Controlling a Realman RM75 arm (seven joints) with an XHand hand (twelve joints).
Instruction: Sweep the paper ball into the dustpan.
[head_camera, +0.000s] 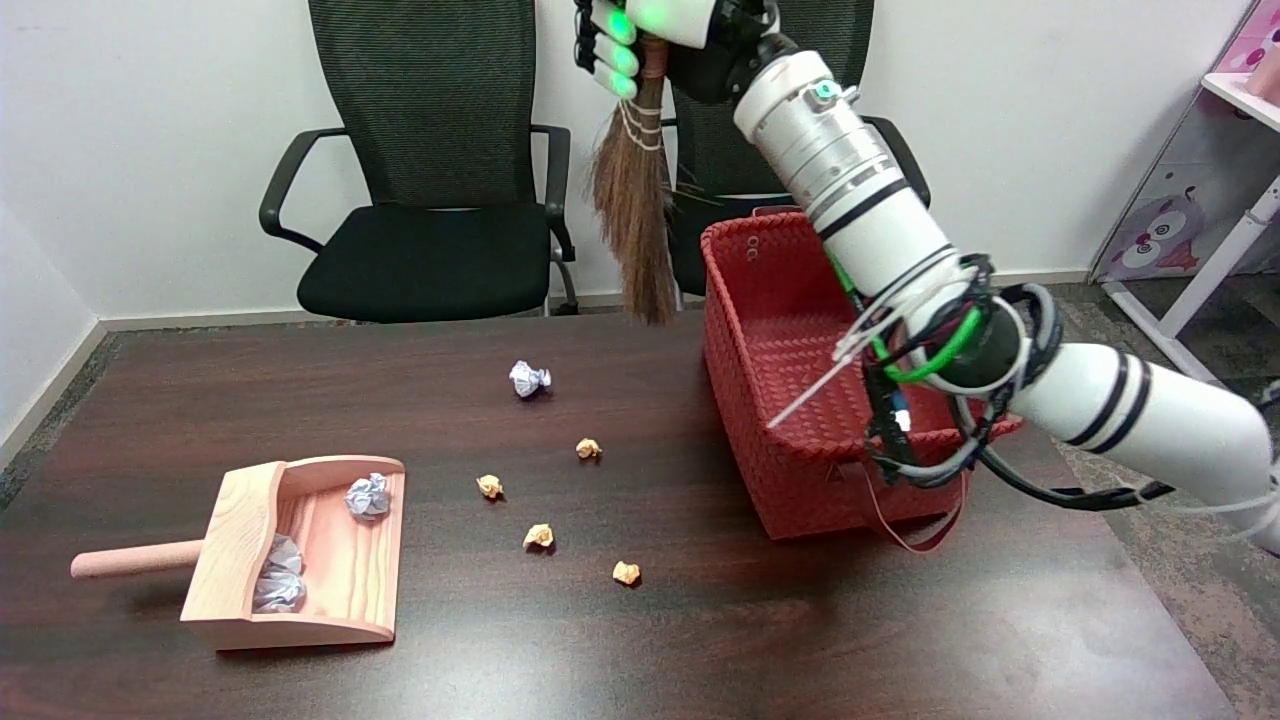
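Bristles of the broom (633, 215) are hanging in the air, its handle gripped by the right hand (640, 40) at the top edge. White paper ball (529, 379) is lying on the table (700, 640), well apart from the wooden dustpan (330, 560).

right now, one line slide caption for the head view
Right hand holds a broom aloft beside a red basket; paper balls lie near the wooden dustpan.

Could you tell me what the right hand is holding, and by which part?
The right hand holds the small broom by its handle, just above the bristles.
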